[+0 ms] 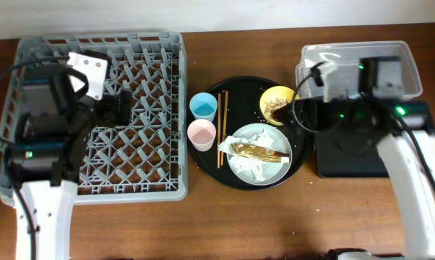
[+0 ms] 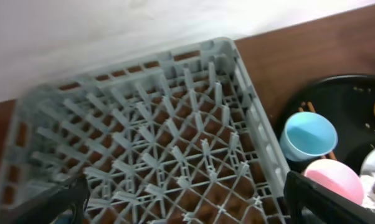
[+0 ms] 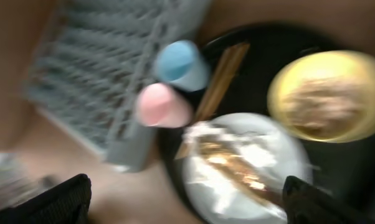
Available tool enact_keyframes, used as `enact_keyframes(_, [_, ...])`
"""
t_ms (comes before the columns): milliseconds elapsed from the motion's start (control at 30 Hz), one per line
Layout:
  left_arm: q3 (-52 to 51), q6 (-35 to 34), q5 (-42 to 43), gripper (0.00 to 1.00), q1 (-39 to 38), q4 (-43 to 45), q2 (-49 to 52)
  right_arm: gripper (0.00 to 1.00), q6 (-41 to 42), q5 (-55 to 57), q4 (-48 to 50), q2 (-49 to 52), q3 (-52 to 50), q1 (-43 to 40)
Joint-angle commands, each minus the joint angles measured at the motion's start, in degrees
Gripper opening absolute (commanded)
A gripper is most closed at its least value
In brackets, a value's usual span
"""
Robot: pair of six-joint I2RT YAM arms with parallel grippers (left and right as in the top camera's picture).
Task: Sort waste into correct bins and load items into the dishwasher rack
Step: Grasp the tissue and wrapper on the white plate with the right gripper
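Observation:
The grey dishwasher rack [image 1: 160, 170] sits at the left and holds no dishes. My left gripper [image 1: 121, 105] hovers over it, open and empty; it also shows in the left wrist view [image 2: 184, 202]. On the round black tray are the blue cup [image 1: 203, 107], the pink cup [image 1: 201, 134], the chopsticks [image 1: 220, 130], the yellow bowl [image 1: 277, 97] with brown scraps, and the plate [image 1: 284, 167] bearing the crumpled wrapper [image 1: 257, 150]. My right gripper [image 1: 288, 110] is open and empty beside the yellow bowl; the right wrist view is blurred.
The clear tub [image 1: 412, 76] stands at the back right, partly hidden by my right arm. The shallow black rectangular tray [image 1: 347, 155] lies in front of it. The round black tray [image 1: 203, 162] sits between the rack and the bins.

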Motion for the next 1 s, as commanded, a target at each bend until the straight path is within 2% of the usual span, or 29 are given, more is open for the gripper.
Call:
enact_keyframes(0, [1.14, 0.63, 3.43, 0.99, 0.24, -0.7, 2.49, 0.98, -4.44, -4.68, -2.99, 6.29, 0.79, 4.81])
enact_keyframes(67, [1.14, 0.59, 5.07, 0.99, 0.24, -0.9, 3.74, 0.98, 5.53, 23.78, -5.07, 9.18, 0.79, 14.23])
enact_keyframes(133, [1.14, 0.59, 7.04, 0.99, 0.24, -0.83, 4.37, 0.98, 10.8, 38.18, -5.6, 11.06, 0.79, 21.31])
enact_keyframes(233, [1.14, 0.63, 6.97, 0.99, 0.24, -0.87, 4.76, 0.98, 13.66, 43.19, -5.18, 16.52, 0.79, 27.26])
enact_keyframes(333, [1.14, 0.63, 6.8, 0.99, 0.24, -0.68, 4.76, 0.99, 13.6, 43.71, -4.09, 24.35, 0.79, 27.45])
enact_keyframes(600, [1.14, 0.63, 6.8, 0.99, 0.24, -0.66, 7.78, 0.78, 9.68, 45.35, 1.62, 32.5, 0.66, 27.45])
enact_keyframes(700, [1.14, 0.63, 6.8, 0.99, 0.24, -0.63, 8.2, 0.75, 8.81, 46.82, 2.49, 33.97, 0.17, 27.45])
enact_keyframes(833, [1.14, 0.63, 6.8, 0.99, 0.24, -0.63, 8.2, 0.59, 8.81, 48.06, 4.0, 36.13, -2.27, 27.45])
enact_keyframes(867, [1.14, 0.63, 6.8, 0.99, 0.24, -0.63, 8.2, 0.44, 8.81, 48.13, 3.91, 36.24, -2.6, 27.45])
enact_keyframes(900, [1.14, 0.63, 6.8, 0.99, 0.24, -0.63, 8.2, 0.04, 8.85, 48.0, 3.65, 36.22, -2.71, 27.45])
enact_keyframes(967, [1.14, 0.63, 6.8, 0.99, 0.24, -0.63, 8.2, 0.04, 9.03, 46.97, 1.84, 35.65, -1.44, 27.45])
